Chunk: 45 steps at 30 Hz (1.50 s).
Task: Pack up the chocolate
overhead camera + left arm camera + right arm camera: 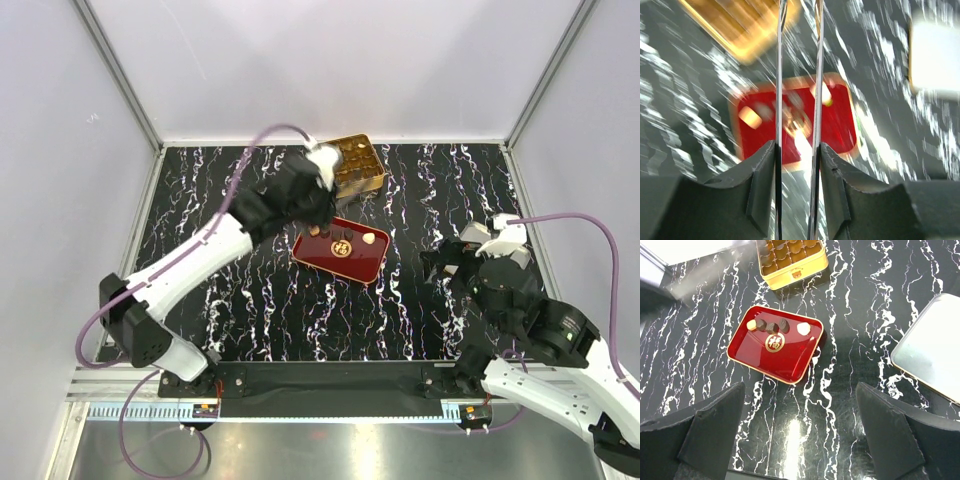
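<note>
Several chocolate pieces lie in a row at the far side of the red tray (790, 357): a tan one (751, 325), dark ones (772, 328) and a cream one (803, 328). The gold tin (790, 262) with divided cells stands just behind the tray, with a cream piece in one cell. My left gripper (328, 200) hovers between tin and tray. In the blurred left wrist view its two thin metal blades (799, 20) stand a narrow gap apart, and their tips run out of the frame. My right gripper (800, 390) is wide open and empty, above the table right of the tray.
A silver lid (935, 355) lies flat on the black marbled table to the right of the tray, close to my right gripper. White walls enclose the table (260, 300) on three sides.
</note>
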Available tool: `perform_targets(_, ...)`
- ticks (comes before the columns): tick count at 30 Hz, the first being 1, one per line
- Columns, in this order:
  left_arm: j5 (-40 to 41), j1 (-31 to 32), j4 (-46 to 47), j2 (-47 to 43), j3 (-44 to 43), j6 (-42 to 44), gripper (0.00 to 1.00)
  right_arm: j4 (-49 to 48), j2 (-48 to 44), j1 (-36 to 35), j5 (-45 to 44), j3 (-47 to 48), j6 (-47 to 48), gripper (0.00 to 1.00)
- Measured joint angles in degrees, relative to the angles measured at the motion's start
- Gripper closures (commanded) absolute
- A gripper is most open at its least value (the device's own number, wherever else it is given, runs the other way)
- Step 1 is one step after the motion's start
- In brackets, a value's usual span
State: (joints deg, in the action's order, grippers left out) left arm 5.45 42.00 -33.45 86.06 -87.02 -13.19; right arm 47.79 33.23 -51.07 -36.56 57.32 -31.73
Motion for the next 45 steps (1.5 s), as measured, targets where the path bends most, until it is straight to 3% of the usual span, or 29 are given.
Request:
perform_targets(9, 2.1, 11.1, -3.1, 3.5, 10.6, -3.3, 0.59, 2.9, -2.2, 0.0, -0.1, 0.3, -1.6, 0.0)
perform_targets(35, 5.4, 11.4, 1.0, 13.6, 10.6, -3.4, 0.53, 4.1, -2.5, 0.0, -0.9, 0.3, -1.9, 0.0)
perform_targets(45, 5.7, 11.5, 0.2, 16.1, 9.3, -3.4, 0.61, 4.1, -2.5, 0.0, -1.5, 0.3, -1.6, 0.0)
